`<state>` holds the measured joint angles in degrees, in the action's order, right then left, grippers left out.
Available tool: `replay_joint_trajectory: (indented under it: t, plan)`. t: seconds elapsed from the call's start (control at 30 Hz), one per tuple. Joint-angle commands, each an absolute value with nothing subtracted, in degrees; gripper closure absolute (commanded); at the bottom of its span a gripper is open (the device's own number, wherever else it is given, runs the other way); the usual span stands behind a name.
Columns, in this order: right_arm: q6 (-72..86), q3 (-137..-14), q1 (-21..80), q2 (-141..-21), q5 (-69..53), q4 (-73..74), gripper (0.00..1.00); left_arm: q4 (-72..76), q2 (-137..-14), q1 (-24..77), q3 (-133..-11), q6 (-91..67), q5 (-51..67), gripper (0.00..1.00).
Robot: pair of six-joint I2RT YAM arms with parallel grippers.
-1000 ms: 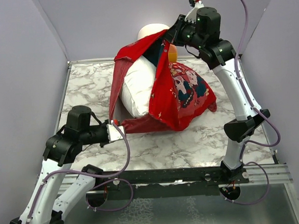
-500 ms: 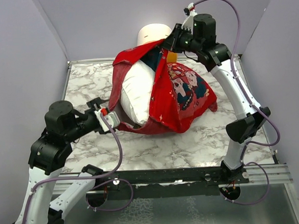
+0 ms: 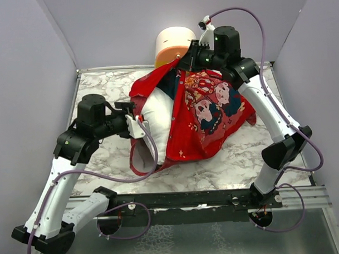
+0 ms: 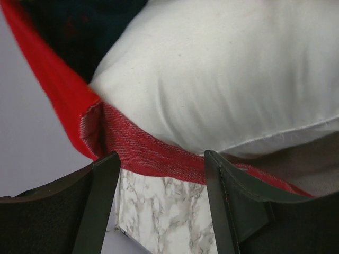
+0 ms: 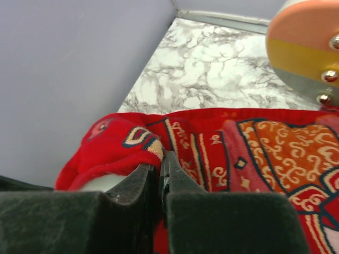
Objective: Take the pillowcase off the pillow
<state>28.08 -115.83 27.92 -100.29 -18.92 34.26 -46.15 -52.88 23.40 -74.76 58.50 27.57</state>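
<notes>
Pillowcase [image 3: 205, 117] is draped over the right and far sides of the pillow [image 3: 158, 119], in the middle of the table [image 3: 101, 90]. Its far edge is held up by the right gripper [image 3: 185, 60], whose jaws are pressed shut on a fold of the red cloth. The pillow's white left flank is bared through the open mouth, and a red hem is looped under its near end. The left gripper [image 3: 139, 127] is set just beside that flank, jaws parted and nothing gripped; whether the pads touch the pillow cannot be told. The pillow lies straight ahead of it, to its right, with the long axis running from far to near. The left arm is judged the nearer to the bared pillow, so a grasp there and a pull leftward against the right arm's hold seem called for.
</notes>
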Motion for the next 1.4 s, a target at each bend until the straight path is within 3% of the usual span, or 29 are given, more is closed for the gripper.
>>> replay_joint_trajectory:
  t: [0.0, 0.47, 0.63, 0.9, 1.1, 1.2, 1.27, 1.37]
  plan:
    - [25.4, -116.1, 30.0, -99.7, -18.3, 32.1, 0.99, -49.9, -48.3, 24.6, -67.7, 74.5, 25.7, 0.33]
    - [23.2, -135.7, 43.4, -109.5, -17.2, 38.3, 0.99, -33.2, -17.3, 24.7, -32.5, 95.3, 33.2, 0.27]
    - [23.2, -135.4, 43.5, -108.6, -17.3, 37.9, 0.99, -41.3, -23.6, 24.7, -36.2, 97.0, 28.7, 0.27]
    - [24.3, -134.8, 43.5, -109.4, -19.8, 37.8, 0.99, -25.9, -31.0, 24.7, -32.9, 97.5, 31.0, 0.24]
    - [23.8, -135.1, 43.5, -109.9, -20.3, 38.5, 0.99, -23.5, -40.7, 24.8, -32.9, 103.7, 26.0, 0.25]
    - [23.8, -135.2, 43.4, -110.0, -21.1, 38.5, 0.99, -19.6, -42.5, 25.2, -31.9, 107.5, 27.6, 0.33]
    - [23.7, -135.4, 43.4, -110.1, -21.4, 38.6, 0.99, -17.3, -43.1, 26.1, -31.4, 108.3, 27.8, 0.48]
    - [23.6, -135.4, 43.0, -110.1, -21.6, 38.9, 0.99, -12.0, -42.0, 27.0, -31.2, 103.6, 29.9, 0.94]
